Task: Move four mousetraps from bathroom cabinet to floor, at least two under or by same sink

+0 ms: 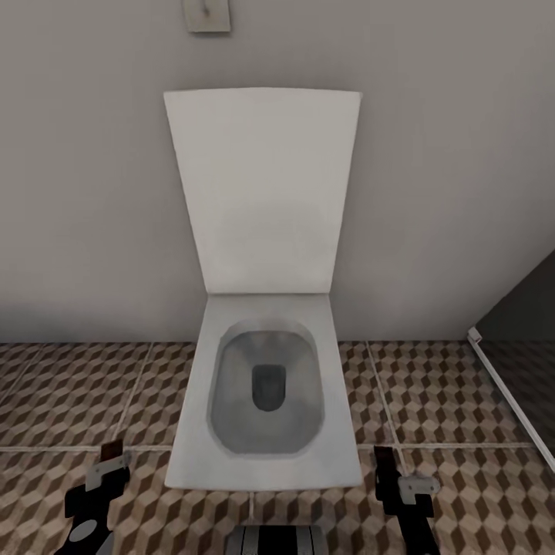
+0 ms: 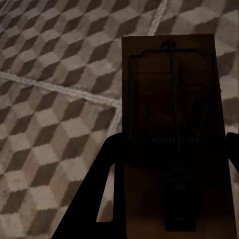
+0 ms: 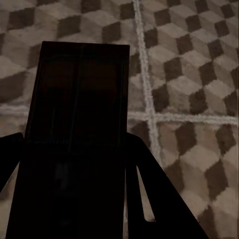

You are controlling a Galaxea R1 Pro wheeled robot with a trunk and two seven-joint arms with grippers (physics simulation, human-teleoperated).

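Note:
In the left wrist view a wooden mousetrap [image 2: 169, 84] with dark wire parts and a red mark sits between the fingers of my left gripper [image 2: 172, 144], which is shut on it above the cube-patterned bathroom floor [image 2: 45, 99]. A second mousetrap [image 3: 82, 84], dark in shadow, is held by my right gripper [image 3: 74, 144] over the same tiles [image 3: 199, 74]. From the head camera, the left gripper [image 1: 104, 470] and right gripper [image 1: 397, 478] hang low on either side of the toilet. The cabinet is out of view.
A white toilet [image 1: 266, 401] with its lid raised stands straight ahead against the grey wall [image 1: 85, 193]. A dark panel with a white frame [image 1: 509, 385] runs along the right. Patterned tiles [image 1: 462, 401] lie open on both sides of the toilet.

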